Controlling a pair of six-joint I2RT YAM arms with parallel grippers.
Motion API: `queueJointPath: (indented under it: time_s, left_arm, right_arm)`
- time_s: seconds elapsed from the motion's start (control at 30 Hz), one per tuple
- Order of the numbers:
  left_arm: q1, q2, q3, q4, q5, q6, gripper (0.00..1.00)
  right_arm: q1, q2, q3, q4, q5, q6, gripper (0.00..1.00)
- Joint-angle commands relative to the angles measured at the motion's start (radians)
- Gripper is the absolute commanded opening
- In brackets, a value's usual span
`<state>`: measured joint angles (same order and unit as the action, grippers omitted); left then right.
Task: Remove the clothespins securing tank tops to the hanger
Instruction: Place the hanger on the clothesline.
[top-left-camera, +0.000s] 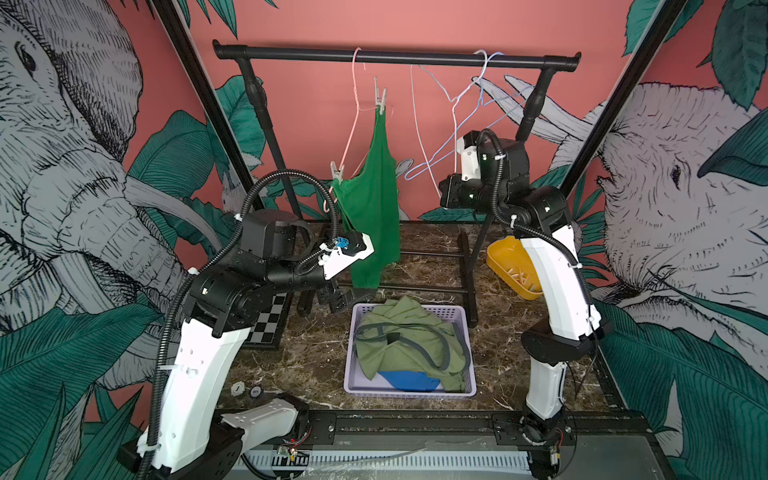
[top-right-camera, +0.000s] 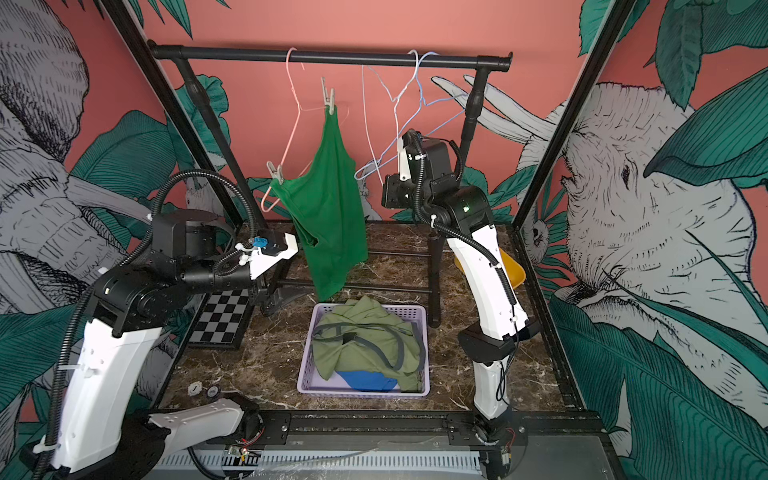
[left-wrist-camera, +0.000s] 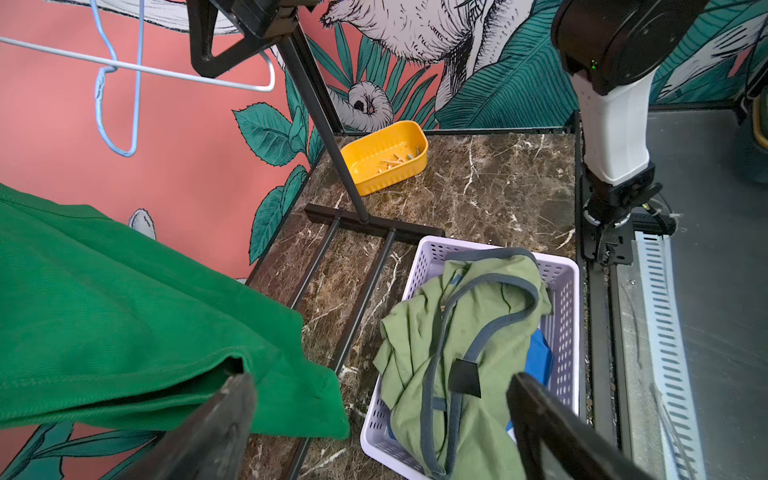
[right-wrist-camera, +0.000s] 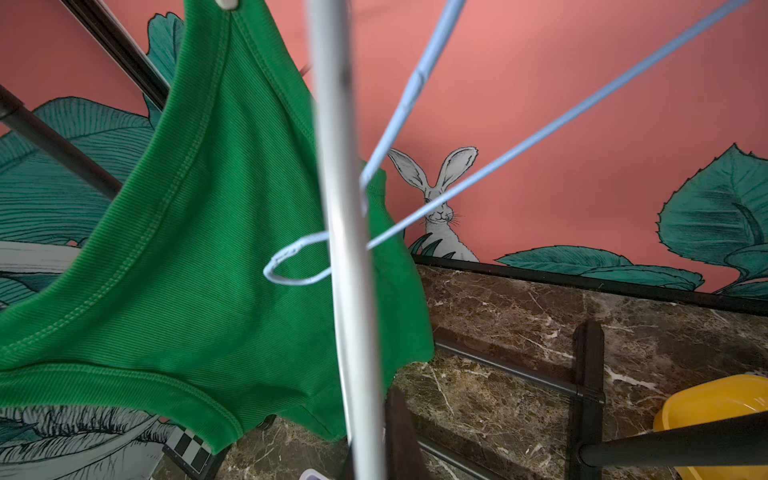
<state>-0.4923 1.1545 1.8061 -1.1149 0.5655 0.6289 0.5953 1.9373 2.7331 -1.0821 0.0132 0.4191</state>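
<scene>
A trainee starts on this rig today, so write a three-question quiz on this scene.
1. True or false: two clothespins, an upper one and a lower one, clip the bright green tank top to the pink hanger.
2. Where does the olive tank top lie? A) in the yellow tub B) in the lilac basket C) over the rail
3. Fill in: the left tool, near the green top's hem, is ____ (open or shut).

Key: 1 true; 2 B; 3 open.
</scene>
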Motion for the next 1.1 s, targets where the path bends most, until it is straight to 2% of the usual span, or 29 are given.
queueJointPath:
  time_s: [0.0,0.07,0.1,0.3,0.4,0.6,0.73,0.77,0.93,1.07]
  left_arm:
    - [-0.003,0.000,0.019,0.015,0.028,-0.010,0.97]
    - [-0.003,-0.003,0.018,0.015,0.028,-0.011,0.97]
    - [-0.003,-0.003,0.017,0.015,0.028,-0.011,0.97]
    - [-0.003,-0.007,0.014,0.012,0.028,-0.009,0.97]
    - [-0.003,-0.009,0.008,0.012,0.028,-0.006,0.97]
    - [-0.003,-0.014,-0.005,0.021,0.060,-0.009,0.97]
    - [-0.003,-0.018,-0.002,0.022,0.061,-0.014,0.97]
    - [-0.003,-0.019,-0.002,0.020,0.061,-0.014,0.97]
    - [-0.003,-0.025,-0.002,0.012,0.068,-0.006,0.98]
    - [-0.003,-0.023,0.000,0.008,0.071,0.000,0.98]
  right_arm:
    - [-0.001,-0.033,-0.006,0.010,-0.020,-0.002,0.00]
    - [-0.001,-0.025,-0.004,0.003,-0.022,-0.002,0.05]
    - [-0.001,-0.021,-0.004,0.002,-0.026,-0.004,0.00]
    - [-0.001,0.003,0.013,-0.003,-0.034,-0.003,0.00]
    - [-0.001,0.007,0.018,-0.013,-0.023,-0.008,0.06]
    - [-0.003,0.014,0.016,-0.025,-0.009,-0.018,0.06]
    - [-0.003,0.022,0.020,-0.018,-0.009,-0.021,0.10]
    - [-0.002,0.022,0.018,-0.018,-0.012,-0.021,0.12]
    - [-0.002,0.003,0.013,-0.009,-0.053,-0.010,0.37]
    - [-0.003,-0.043,-0.019,0.006,-0.087,0.000,0.44]
